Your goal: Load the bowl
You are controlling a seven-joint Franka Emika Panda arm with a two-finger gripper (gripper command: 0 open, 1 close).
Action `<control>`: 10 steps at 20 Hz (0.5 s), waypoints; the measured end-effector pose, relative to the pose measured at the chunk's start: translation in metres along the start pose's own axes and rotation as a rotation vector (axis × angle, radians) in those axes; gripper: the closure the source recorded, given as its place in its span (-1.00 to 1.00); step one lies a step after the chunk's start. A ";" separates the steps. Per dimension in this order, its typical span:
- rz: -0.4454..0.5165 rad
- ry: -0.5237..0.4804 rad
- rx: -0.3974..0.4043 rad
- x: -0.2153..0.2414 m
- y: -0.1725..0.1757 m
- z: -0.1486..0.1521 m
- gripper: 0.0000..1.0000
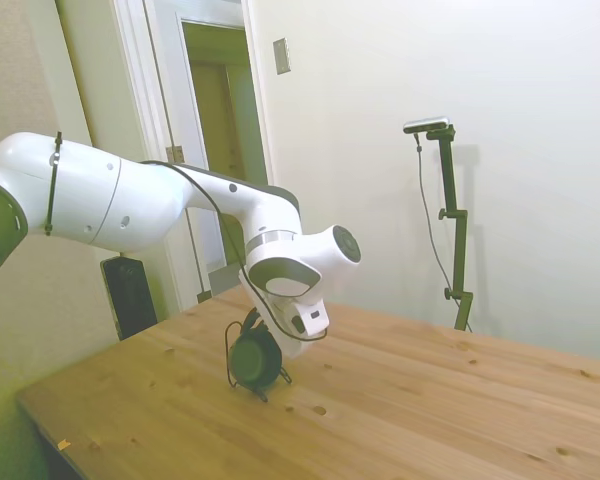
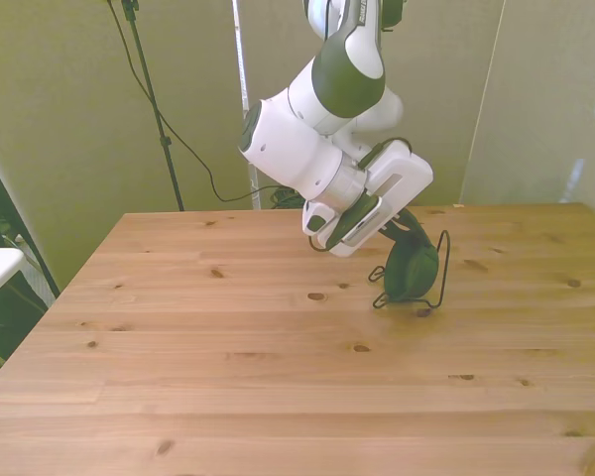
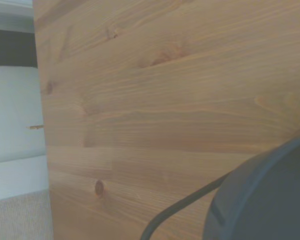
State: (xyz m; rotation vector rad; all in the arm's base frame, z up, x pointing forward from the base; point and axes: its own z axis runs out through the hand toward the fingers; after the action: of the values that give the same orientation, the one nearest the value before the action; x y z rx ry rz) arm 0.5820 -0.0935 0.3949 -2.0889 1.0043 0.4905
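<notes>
1. The bowl [image 1: 254, 360] is dark green and stands on edge on the wooden table [image 1: 430, 400], held upright inside a thin black wire rack [image 1: 229, 352].
2. In the front view the bowl [image 2: 411, 270] sits right of the table's [image 2: 228, 377] middle, with the rack's wire loop [image 2: 442, 268] rising along the bowl's side toward the front view's right.
3. The gripper [image 2: 389, 230] is tilted down at the bowl's upper rim, on the side toward the front view's left.
4. Jaw state: cannot be determined. The dark fingers show between the white hand and the bowl's upper rim in both the side and front views.
5. The wrist view shows the bowl's [image 3: 262, 200] dark rounded wall close up, a curved rack wire [image 3: 182, 205] beside it, and wood grain [image 3: 155, 100] beyond.
</notes>
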 end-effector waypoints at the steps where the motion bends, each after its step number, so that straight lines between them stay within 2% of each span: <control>1: 0.007 0.005 -0.004 0.000 0.000 0.000 -1.00; 6: 0.010 0.073 -0.034 -0.011 -0.005 -0.003 -1.00; 10: 0.013 0.206 -0.041 -0.055 -0.011 -0.017 -1.00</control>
State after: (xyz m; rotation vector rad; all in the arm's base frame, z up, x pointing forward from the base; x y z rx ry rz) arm 0.5569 -0.0743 0.4448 -2.2041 1.1334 0.3084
